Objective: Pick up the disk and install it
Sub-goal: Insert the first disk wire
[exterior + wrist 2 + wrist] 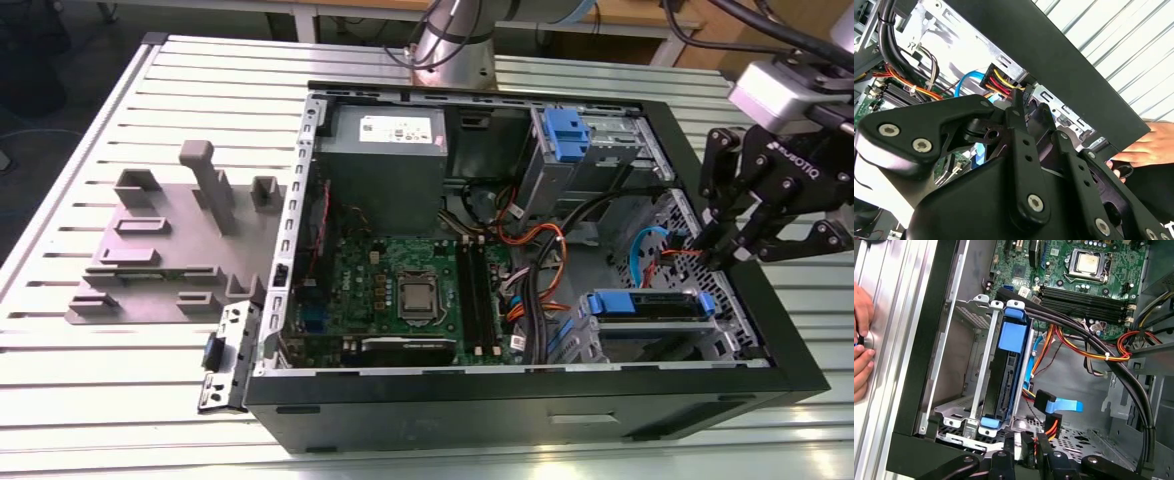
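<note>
Now one disk (1006, 375) sits in the bay beside one gripper (747, 245).

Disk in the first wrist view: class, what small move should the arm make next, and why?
Probably to stay low and close the fingers on the cable connector beside the drive cage. The disk, in its blue carrier, already seems seated in the metal drive cage; the pincer hangs close over that corner, and a person's hand rests just outside the case wall.
</note>
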Controlling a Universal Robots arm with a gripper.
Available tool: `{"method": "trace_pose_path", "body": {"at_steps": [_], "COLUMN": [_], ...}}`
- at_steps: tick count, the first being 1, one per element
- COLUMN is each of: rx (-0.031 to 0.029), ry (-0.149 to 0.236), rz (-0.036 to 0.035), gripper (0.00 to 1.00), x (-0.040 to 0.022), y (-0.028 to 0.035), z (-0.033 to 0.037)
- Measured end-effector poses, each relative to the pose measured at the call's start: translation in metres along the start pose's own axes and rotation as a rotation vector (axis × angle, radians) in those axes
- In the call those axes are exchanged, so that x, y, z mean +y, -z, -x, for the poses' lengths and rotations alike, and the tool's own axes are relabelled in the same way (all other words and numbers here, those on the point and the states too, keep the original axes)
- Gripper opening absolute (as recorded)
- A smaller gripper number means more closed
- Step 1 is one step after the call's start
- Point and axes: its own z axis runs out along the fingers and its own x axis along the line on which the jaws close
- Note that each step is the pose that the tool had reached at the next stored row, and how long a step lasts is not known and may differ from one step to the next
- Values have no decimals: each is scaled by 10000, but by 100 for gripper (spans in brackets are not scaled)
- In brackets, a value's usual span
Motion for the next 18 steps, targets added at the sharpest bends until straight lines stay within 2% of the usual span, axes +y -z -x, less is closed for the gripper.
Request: {"method": "trace_pose_path", "body": {"at_steps": [3,5,13,18], "rx": [2,3,1,1], "ry": [26,30,33,31], "rz": [-2,-2,-3,-6], "gripper": [30,18,17,17], "x": [-2,-2,0,71], "y": [-1,-1,-3,-5], "z": [0,0,1,15]}}
